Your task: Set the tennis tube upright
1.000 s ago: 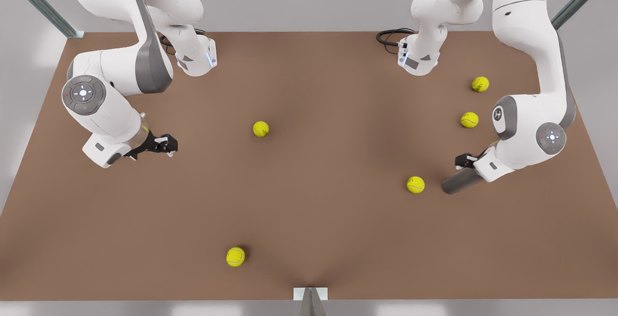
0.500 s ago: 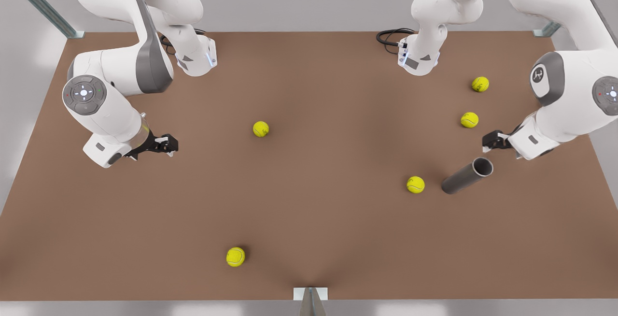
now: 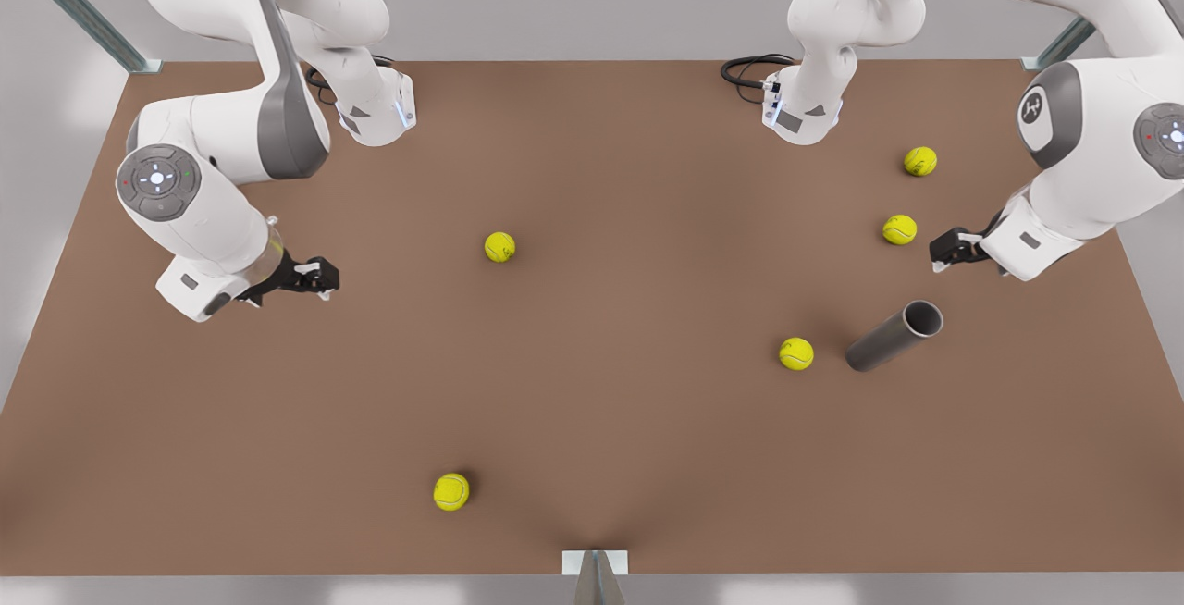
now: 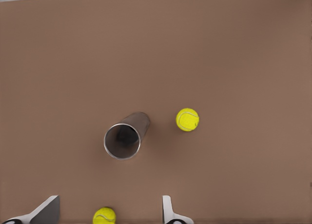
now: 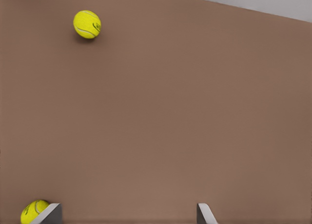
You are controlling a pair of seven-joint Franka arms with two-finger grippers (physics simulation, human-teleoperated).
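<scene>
The grey tennis tube (image 3: 886, 339) stands on end on the brown table near the front view's right, its hollow mouth facing up. In the left wrist view I look down into the tube (image 4: 126, 137) from above. My left gripper (image 3: 940, 250) hangs open, behind and apart from the tube, holding nothing; its fingers (image 4: 48, 212) stand far apart around the left gripper's centre (image 4: 111, 200). At the front view's left, my right gripper (image 3: 319, 276) waits above the table, open and empty, as the right wrist view of that gripper (image 5: 127, 208) shows.
Several yellow tennis balls lie on the table (image 3: 647, 438). One ball (image 3: 795, 353) sits close beside the tube, another ball (image 3: 899, 229) next to my left gripper, another (image 3: 920, 161) farther back. One ball (image 3: 499, 246) lies mid-table and one (image 3: 450, 491) near the front edge.
My left gripper was on the tube's upper end one second ago. It has let go and drawn back, away from the tube. The tube stays standing. The right arm barely moved.
</scene>
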